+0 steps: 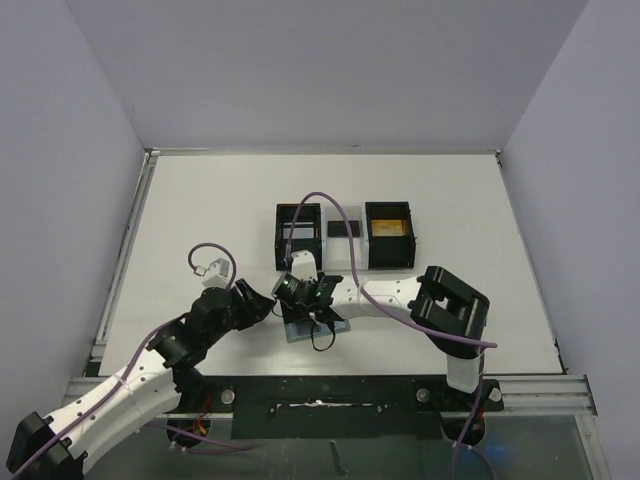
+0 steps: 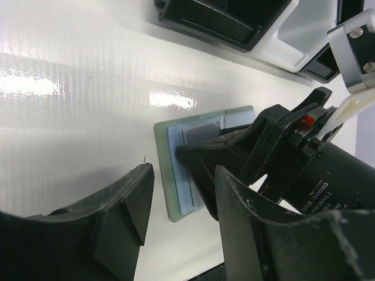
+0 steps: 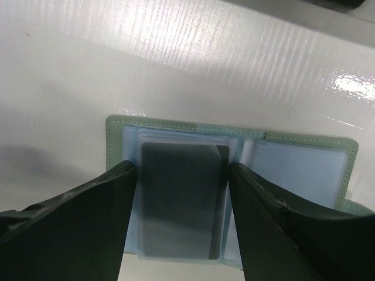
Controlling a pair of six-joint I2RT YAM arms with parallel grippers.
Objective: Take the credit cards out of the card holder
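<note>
Card holder (image 3: 299, 170) lying open beneath it, my right gripper (image 3: 180, 175) has its jaws apart and clamped on nothing. One finger is on each side of a dark card (image 3: 179, 199), which sits in the holder's left half under a clear sleeve (image 3: 181, 138). The other half looks bare. I cannot tell whether my fingertips touch the sleeve or hover just above it.

My left gripper (image 2: 184, 181) is just beside the holder's edge, also spread, and as far as I can see it holds nothing. It is very near my right fingers.

The holder rests flat on the glossy white table (image 1: 200, 220), close to my bases. Farther back stand two black boxes (image 1: 280, 240); the one on my right has what I take for a gold-orange card (image 1: 388, 228) in it. So I judge this dark card to be one of the last to come out.

What worries me:
- If I close across the card as I stand now, I may pinch the sleeve and pocket along with it. Then the whole holder would lift instead of the card sliding free.
- Nothing pins the holder, so a sideways tug could skate it over the slick surface.
- The card is thin and flat, so my pads may slip off its edges or bend it.
- With both wrists this crowded, a careless move could knock one gripper into the other.
</note>
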